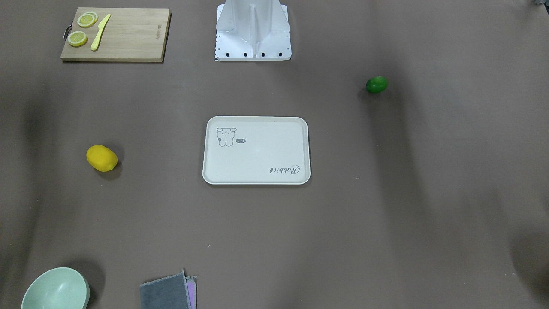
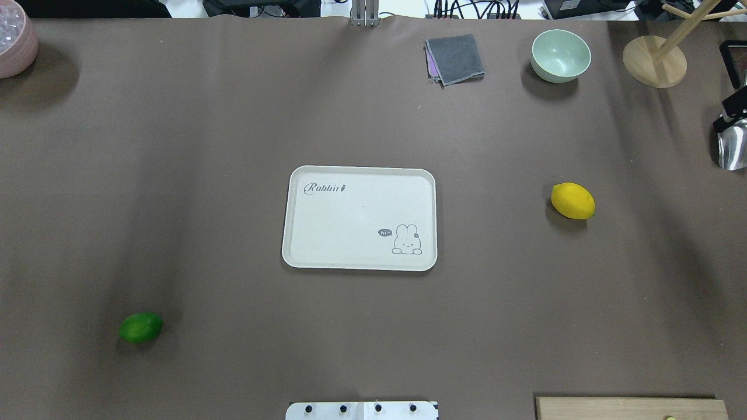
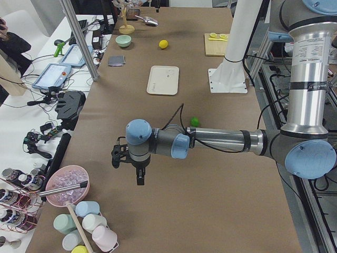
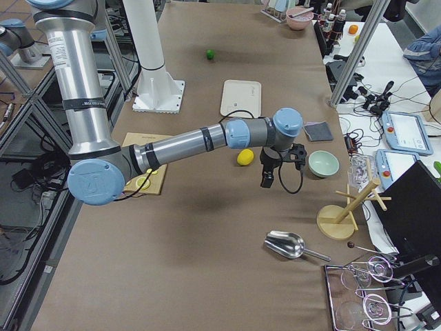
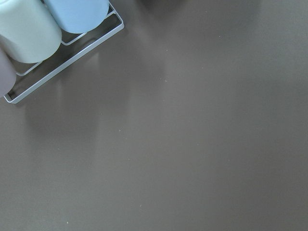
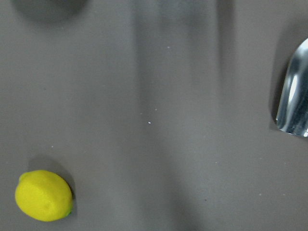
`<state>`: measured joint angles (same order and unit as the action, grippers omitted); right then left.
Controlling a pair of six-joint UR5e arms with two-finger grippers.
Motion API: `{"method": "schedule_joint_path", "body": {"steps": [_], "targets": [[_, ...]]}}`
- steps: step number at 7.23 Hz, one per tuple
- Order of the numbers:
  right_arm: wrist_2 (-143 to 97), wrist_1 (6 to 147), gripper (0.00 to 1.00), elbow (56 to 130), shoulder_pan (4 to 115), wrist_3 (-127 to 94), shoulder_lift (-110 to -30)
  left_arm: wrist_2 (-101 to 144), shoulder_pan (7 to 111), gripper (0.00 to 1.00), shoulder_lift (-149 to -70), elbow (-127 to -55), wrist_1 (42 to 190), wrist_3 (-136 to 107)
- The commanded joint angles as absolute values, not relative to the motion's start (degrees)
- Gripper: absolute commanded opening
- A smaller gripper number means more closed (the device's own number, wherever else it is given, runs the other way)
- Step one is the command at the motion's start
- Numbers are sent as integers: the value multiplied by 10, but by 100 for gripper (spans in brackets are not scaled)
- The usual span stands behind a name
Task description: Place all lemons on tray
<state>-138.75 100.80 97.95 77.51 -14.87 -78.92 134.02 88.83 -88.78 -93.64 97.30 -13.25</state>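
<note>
The off-white tray [image 2: 350,221] lies empty at the table's middle; it also shows in the front-facing view [image 1: 257,154]. The yellow lemon [image 2: 573,200] lies on the table to the tray's right, and low left in the right wrist view [image 6: 43,195]. The green lemon [image 2: 140,327] lies near left of the tray, also seen from the front [image 1: 377,84]. My left gripper [image 3: 140,178] hangs high over the table's left end, far from the green lemon [image 3: 195,122]. My right gripper [image 4: 265,181] hangs just beyond the yellow lemon [image 4: 245,157]. I cannot tell whether either is open.
A cutting board [image 1: 124,36] with lemon slices and a knife sits near the robot's right. A green bowl [image 2: 560,54], grey cloth [image 2: 455,58], wooden rack [image 2: 653,61] and metal scoop [image 2: 732,146] stand far right. A pink bowl [image 2: 14,44] and racked cups [image 5: 48,24] stand at the left end.
</note>
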Motion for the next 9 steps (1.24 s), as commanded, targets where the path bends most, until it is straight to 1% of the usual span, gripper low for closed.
{"method": "schedule_joint_path", "body": {"steps": [1,3,4,6,8,9], "targets": [[-1387,1008,100,976,728,-168,-757,1339,887,98,-889,-939,976,-130],[-1387,1001,99,976,684,-258,-724,1338,870,98,-903,-941,982,-127],[-1387,1001,99,976,663,-265,-720,1337,834,98,-914,-945,988,-130],[-1388,1000,99,961,623,-263,-711,1305,741,98,-960,-948,984,-133],[-1384,925,98,935,599,-254,-707,1303,647,98,-990,-957,982,-134],[-1383,899,98,913,594,-193,-703,1302,631,98,-989,-975,984,-125]]}}
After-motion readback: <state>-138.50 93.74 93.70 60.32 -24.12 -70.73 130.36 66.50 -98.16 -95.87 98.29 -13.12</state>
